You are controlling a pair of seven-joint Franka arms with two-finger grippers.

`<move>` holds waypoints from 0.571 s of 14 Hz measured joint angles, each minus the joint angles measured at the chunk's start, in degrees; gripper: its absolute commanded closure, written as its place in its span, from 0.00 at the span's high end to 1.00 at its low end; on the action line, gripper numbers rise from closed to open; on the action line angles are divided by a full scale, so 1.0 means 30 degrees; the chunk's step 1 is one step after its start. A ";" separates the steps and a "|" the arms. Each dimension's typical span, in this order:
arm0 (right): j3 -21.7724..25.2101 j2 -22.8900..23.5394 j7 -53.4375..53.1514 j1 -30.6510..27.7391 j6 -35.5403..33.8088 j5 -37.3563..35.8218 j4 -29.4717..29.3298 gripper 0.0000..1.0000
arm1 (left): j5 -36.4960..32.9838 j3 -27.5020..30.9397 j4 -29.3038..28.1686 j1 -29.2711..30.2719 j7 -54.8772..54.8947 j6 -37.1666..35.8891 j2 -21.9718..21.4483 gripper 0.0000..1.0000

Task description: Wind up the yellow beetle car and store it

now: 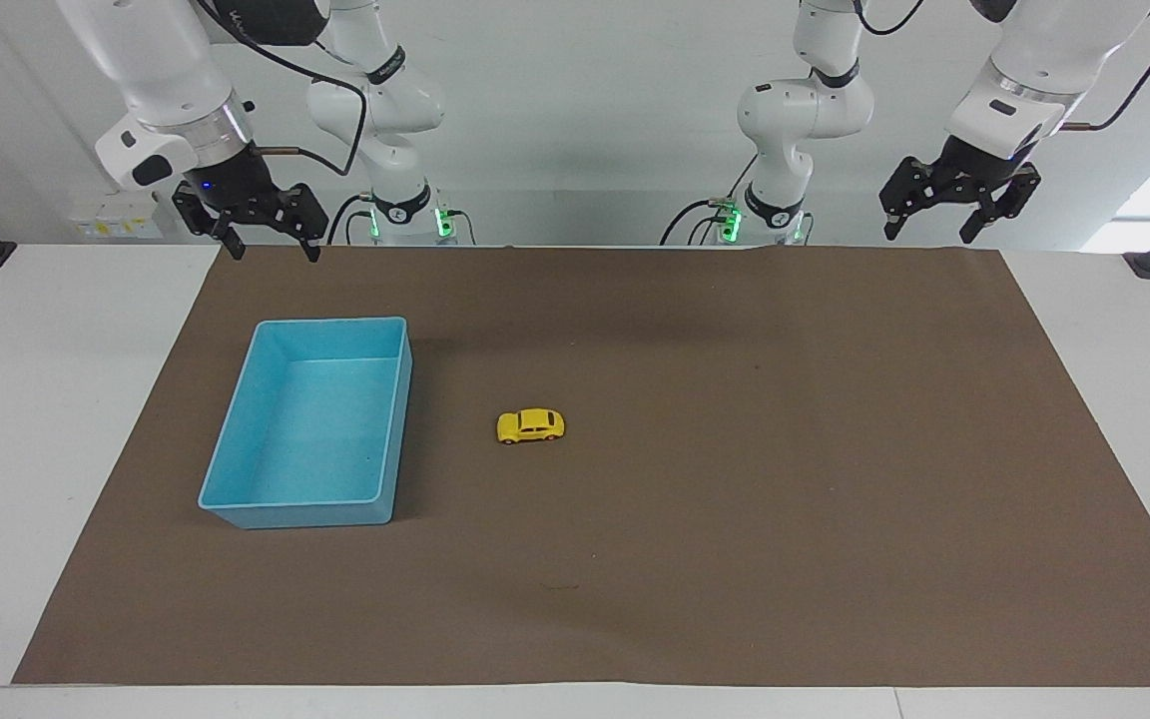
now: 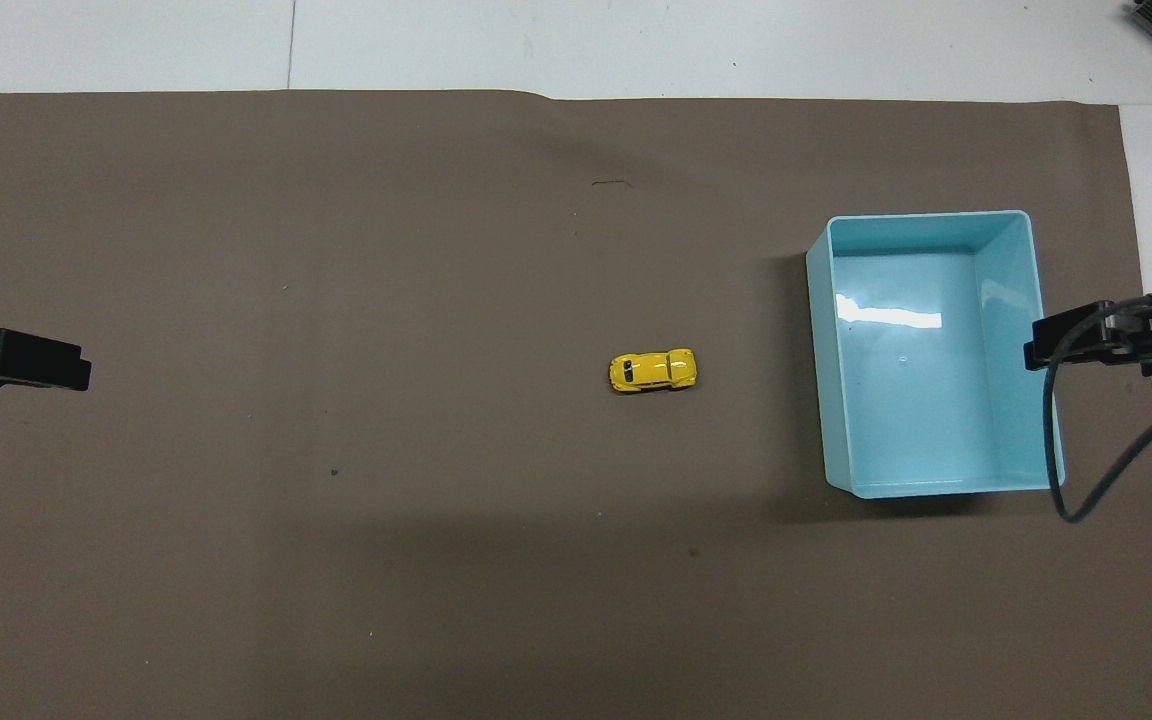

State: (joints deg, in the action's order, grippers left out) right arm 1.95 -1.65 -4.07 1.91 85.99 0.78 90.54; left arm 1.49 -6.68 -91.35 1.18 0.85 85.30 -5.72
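The yellow beetle car (image 1: 531, 425) stands on its wheels near the middle of the brown mat, beside the light-blue bin (image 1: 295, 513), which is empty. The car also shows in the overhead view (image 2: 652, 370), as does the bin (image 2: 817, 350). My right gripper (image 1: 273, 246) is open and empty, raised over the mat's edge at the robots' end, on the bin's side. My left gripper (image 1: 930, 230) is open and empty, raised over the mat's edge at the left arm's end. Both are well apart from the car.
The brown mat (image 1: 785, 499) covers most of the white table (image 1: 46, 399). In the overhead view the tips of the left gripper (image 2: 76, 372) and the right gripper (image 2: 1038, 350) show, and the right one's cable (image 2: 1061, 470) hangs over the bin's rim.
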 measured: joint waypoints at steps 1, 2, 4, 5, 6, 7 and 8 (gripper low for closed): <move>-0.0007 0.0000 0.0000 0.0004 0.0000 0.0000 0.0000 1.00 | 0.0000 -0.0009 -0.0042 0.0000 0.0000 0.0018 0.0041 1.00; -0.0016 0.0000 0.0000 0.0007 0.0000 0.0000 0.0000 1.00 | 0.0000 -0.0020 -0.0110 0.0000 0.0000 0.0085 0.0093 1.00; -0.0036 0.0000 0.0000 0.0011 0.0000 0.0000 0.0000 1.00 | 0.0000 -0.0064 -0.0323 -0.0001 -0.0004 0.0337 0.0195 1.00; -0.0038 0.0000 0.0000 0.0012 0.0000 0.0000 0.0000 1.00 | 0.0001 -0.0097 -0.0471 -0.0002 -0.0017 0.0514 0.0229 1.00; -0.0037 0.0000 0.0000 0.0011 0.0000 0.0000 0.0000 1.00 | 0.0001 -0.0123 -0.0628 -0.0003 -0.0036 0.0676 0.0257 1.00; -0.0038 0.0000 0.0000 0.0012 0.0000 0.0000 0.0000 1.00 | 0.0001 -0.0140 -0.0831 -0.0003 -0.0060 0.0917 0.0299 1.00; -0.0038 0.0000 0.0000 0.0011 0.0000 0.0000 0.0000 1.00 | 0.0001 -0.0152 -0.1008 -0.0003 -0.0076 0.1103 0.0363 1.00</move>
State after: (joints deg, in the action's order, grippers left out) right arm 1.83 -1.65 -4.07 1.94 85.99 0.78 90.54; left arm 1.49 -7.14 -94.38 1.17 0.62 88.61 -4.63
